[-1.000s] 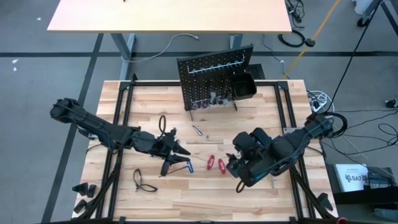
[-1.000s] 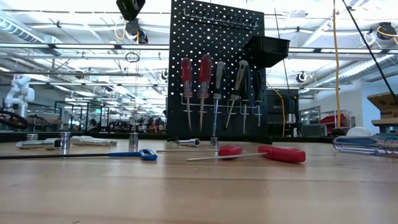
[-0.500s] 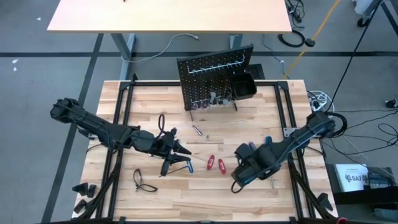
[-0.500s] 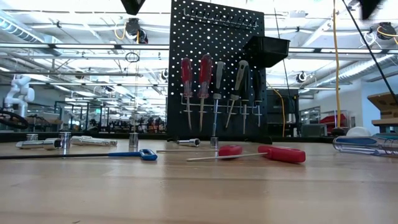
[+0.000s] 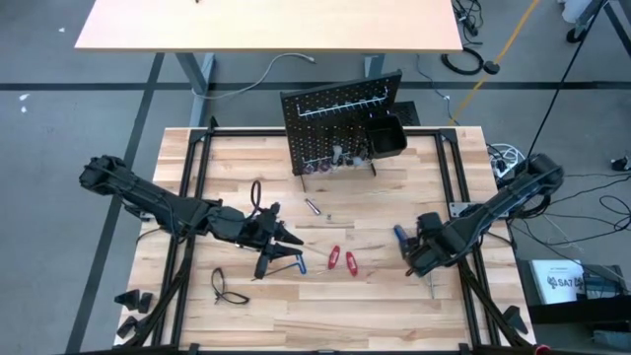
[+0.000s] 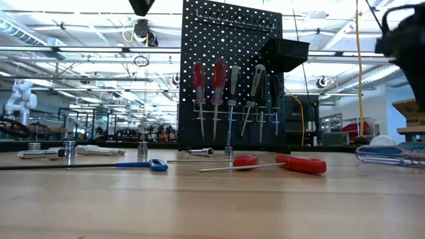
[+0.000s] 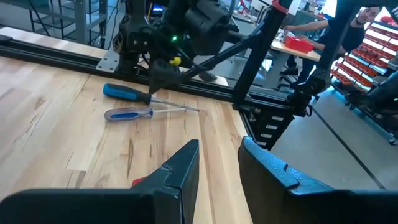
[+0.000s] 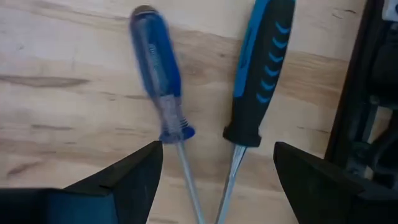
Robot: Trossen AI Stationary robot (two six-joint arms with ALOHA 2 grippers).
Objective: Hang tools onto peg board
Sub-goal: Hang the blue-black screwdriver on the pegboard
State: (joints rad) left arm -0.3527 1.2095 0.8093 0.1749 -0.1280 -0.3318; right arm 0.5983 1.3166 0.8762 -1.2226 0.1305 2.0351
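- Left gripper [image 5: 280, 240] hovers over the table [image 5: 237, 158] above the blue T-key [image 5: 293, 261], jaws narrow and empty.
- Peg board [image 5: 340, 128] stands at the far edge, screwdrivers hung.
- Right gripper [image 8: 214, 171], jaws wide, above two blue screwdrivers [image 8: 158, 74].

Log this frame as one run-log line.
right end effector: open above two blue screwdrivers | left end effector: empty, waiting | peg board: partly filled

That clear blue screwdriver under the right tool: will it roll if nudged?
Probably. The clear blue screwdriver has a rounded handle lying flat on bare wood, so a sideways nudge likely rolls it toward the black-and-blue screwdriver beside it. It looks rigid and light; the glossy handle may slip. The right tool hangs open above.
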